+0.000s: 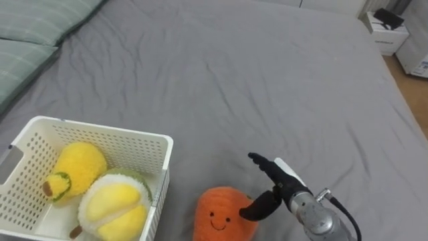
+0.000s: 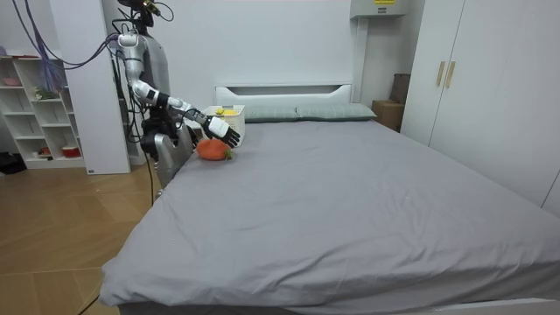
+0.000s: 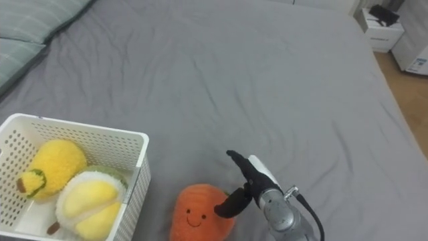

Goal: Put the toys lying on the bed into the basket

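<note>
- Room view: the robot stands at the side of the bed [image 2: 350, 192] on the room view's left, near the head end, with one arm stretched out over the grey sheet.
- Two pale green pillows [image 1: 27, 40] lie at the bed's head end, at the far left of the eye views.
- A white box [image 1: 388, 33] stands on the floor past the bed's far right corner.
- A white slotted basket [image 1: 100, 134] sits at the bed's near edge, on the robot's left, just below the pillows.
- Two toys lie side by side inside the basket: a yellow plush toy [image 1: 77, 164] towards the left wall, and a round yellow-and-white plush toy [image 1: 114, 207] against the right wall.
- An orange plush toy [image 1: 221, 214] with a smiling face rests on the sheet at the near edge, just beside the basket's right wall and outside it.
- The right robot hand [image 1: 286, 182] hovers just right of the orange plush toy, fingers spread and pointing away from the robot, thumb curved towards the toy's upper side; I cannot tell whether it touches.
</note>
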You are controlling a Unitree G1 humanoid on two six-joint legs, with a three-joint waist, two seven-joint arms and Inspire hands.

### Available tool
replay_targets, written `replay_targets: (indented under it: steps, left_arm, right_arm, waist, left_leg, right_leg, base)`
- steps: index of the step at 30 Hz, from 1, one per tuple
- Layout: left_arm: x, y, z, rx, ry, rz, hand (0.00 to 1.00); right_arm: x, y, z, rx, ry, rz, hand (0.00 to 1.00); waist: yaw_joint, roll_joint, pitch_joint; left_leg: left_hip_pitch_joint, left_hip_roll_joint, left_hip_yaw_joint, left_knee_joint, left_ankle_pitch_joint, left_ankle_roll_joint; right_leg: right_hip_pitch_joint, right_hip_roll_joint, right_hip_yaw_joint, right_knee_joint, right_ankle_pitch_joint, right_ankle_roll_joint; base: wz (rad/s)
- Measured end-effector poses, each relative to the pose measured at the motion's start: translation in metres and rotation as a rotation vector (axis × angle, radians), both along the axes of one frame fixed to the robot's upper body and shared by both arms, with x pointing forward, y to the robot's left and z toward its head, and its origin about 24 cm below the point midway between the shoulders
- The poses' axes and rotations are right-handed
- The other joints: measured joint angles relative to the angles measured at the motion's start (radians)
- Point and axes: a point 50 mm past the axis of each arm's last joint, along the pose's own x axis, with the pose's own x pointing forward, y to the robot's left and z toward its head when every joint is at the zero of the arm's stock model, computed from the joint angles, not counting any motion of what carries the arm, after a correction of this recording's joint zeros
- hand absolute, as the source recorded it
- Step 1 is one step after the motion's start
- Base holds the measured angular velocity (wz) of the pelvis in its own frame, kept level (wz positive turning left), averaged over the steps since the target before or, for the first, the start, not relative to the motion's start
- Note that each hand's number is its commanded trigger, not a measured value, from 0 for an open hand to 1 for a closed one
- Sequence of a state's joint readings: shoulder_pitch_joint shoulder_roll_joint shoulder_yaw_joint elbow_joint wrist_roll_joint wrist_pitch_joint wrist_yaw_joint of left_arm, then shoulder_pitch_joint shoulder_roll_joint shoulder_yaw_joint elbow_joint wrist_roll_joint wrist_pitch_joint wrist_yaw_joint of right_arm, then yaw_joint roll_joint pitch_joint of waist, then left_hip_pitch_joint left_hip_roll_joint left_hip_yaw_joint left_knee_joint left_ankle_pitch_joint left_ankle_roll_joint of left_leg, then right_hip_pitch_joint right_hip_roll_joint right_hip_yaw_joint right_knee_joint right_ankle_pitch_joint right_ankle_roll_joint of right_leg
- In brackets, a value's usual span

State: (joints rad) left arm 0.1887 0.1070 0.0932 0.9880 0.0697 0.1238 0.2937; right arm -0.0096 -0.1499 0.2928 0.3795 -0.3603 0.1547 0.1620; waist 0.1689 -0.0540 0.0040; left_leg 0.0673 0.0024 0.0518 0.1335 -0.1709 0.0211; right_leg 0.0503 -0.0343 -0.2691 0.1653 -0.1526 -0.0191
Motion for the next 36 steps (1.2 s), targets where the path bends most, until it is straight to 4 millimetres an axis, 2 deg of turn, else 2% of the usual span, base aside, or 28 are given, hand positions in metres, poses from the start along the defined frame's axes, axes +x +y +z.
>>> replay_targets:
  steps: [7,12,13,14,15,17,24,36]
  left_arm:
    - [0.006,-0.001,0.002,-0.002,-0.026,-0.005,0.00]
    - [0.007,-0.001,0.002,-0.002,-0.033,-0.006,0.00]
    - [0.007,-0.001,0.002,-0.002,-0.034,-0.006,0.00]
    - [0.007,-0.001,0.002,-0.002,-0.036,-0.006,0.00]
    - [0.007,-0.001,0.002,-0.002,-0.036,-0.006,0.00]
    - [0.007,-0.002,0.002,-0.002,-0.038,-0.006,0.00]
    - [0.007,-0.003,0.002,-0.004,-0.043,-0.007,0.00]
    - [0.008,-0.006,0.001,-0.010,-0.044,-0.025,0.00]
  right_arm:
    - [-0.001,0.005,-0.001,-0.002,0.018,0.043,0.00]
    - [-0.003,0.013,-0.002,0.003,0.035,0.093,0.00]
    - [-0.004,0.014,-0.002,0.004,0.039,0.100,0.11]
    - [-0.004,0.016,-0.003,0.007,0.047,0.115,0.49]
    - [-0.004,0.017,-0.003,0.012,0.054,0.123,0.75]
    - [-0.004,0.017,-0.003,0.012,0.060,0.125,1.00]
    - [-0.005,0.016,-0.004,0.011,0.086,0.136,1.00]
    - [-0.007,0.018,-0.007,-0.004,0.102,0.156,1.00]
  waist:
    - [0.020,-0.002,-0.0010]
    - [0.031,-0.007,0.0021]
    - [0.032,-0.008,0.0028]
    - [0.035,-0.011,0.0035]
    - [0.038,-0.012,0.0039]
    - [0.044,-0.014,0.0049]
    - [0.058,-0.022,0.0107]
    - [0.065,-0.025,0.0116]
  left_leg:
    - [-0.007,0.000,-0.011,-0.001,0.000,0.000]
    - [-0.009,-0.001,-0.013,-0.002,0.000,0.000]
    - [-0.009,-0.001,-0.013,-0.002,0.000,0.000]
    - [-0.008,-0.001,-0.012,-0.002,0.000,0.000]
    - [-0.006,-0.001,-0.012,-0.002,0.000,0.000]
    - [-0.005,-0.001,-0.012,-0.002,0.000,0.000]
    - [-0.003,-0.001,-0.013,-0.002,0.000,0.000]
    - [-0.003,-0.001,-0.013,-0.002,0.000,0.000]
  right_leg:
    - [0.001,0.001,-0.011,-0.013,0.000,0.000]
    - [0.001,0.001,-0.013,-0.014,0.000,0.000]
    - [0.002,0.001,-0.012,-0.014,0.000,0.000]
    - [0.003,0.001,-0.012,-0.014,0.000,0.000]
    - [0.005,0.001,-0.012,-0.014,0.000,0.000]
    - [0.006,0.001,-0.011,-0.014,0.000,0.000]
    - [0.010,0.001,-0.011,-0.013,0.000,0.000]
    - [0.008,0.001,-0.011,-0.014,0.000,0.000]
  base:
    - [0.05]
    - [0.00]
    - [0.00]
    - [0.00]
    - [0.00]
    - [0.00]
    - [0.00]
    - [0.00]
